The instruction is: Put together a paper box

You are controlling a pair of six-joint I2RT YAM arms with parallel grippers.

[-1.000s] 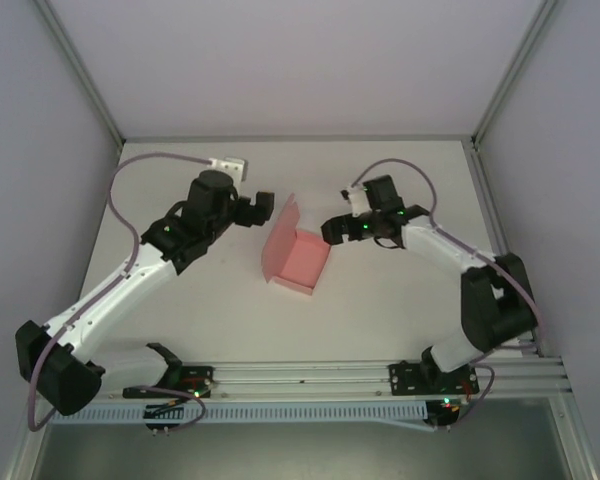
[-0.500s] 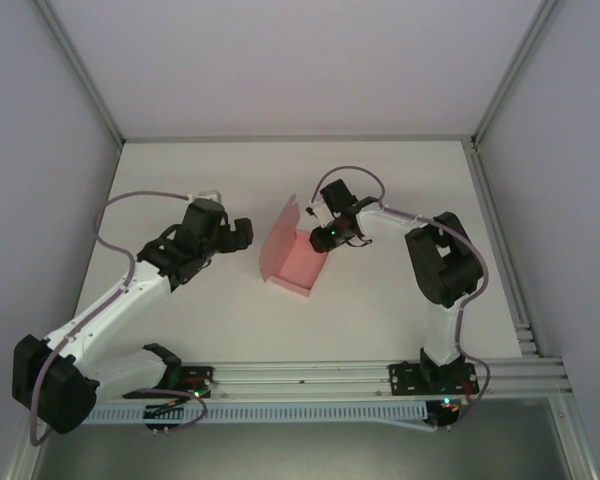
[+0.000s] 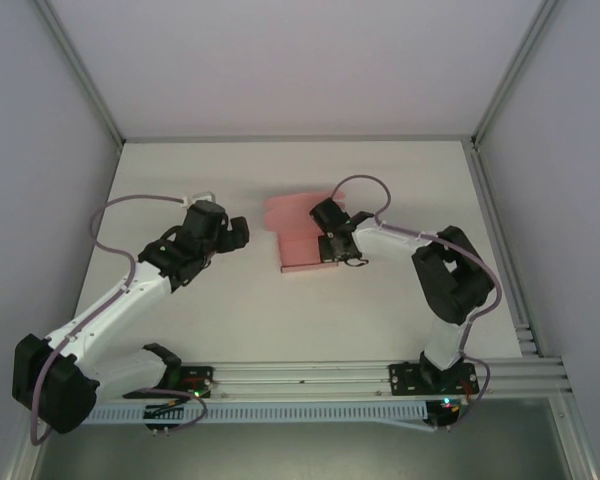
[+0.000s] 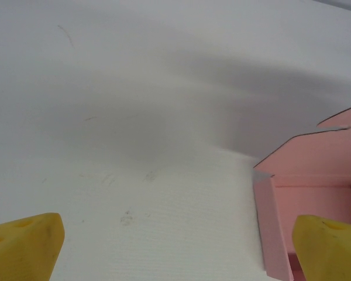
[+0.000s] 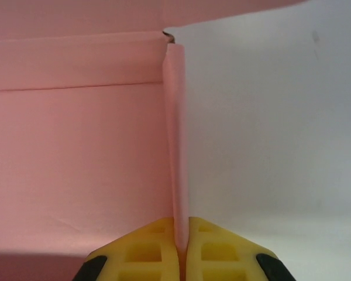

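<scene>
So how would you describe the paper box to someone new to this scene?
On the white table inside the grey-walled enclosure, look at the middle. The paper box lies there: an open pink card tray, lid flap at its far side. It is the only pink thing there, and the right gripper is shut on its side wall.

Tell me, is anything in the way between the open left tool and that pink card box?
Nothing visible is. Only bare white table lies between the left tool and the pink thin-card box, which sits just to its right. The right tool is shut on the box's opposite wall, outside that gap.
</scene>
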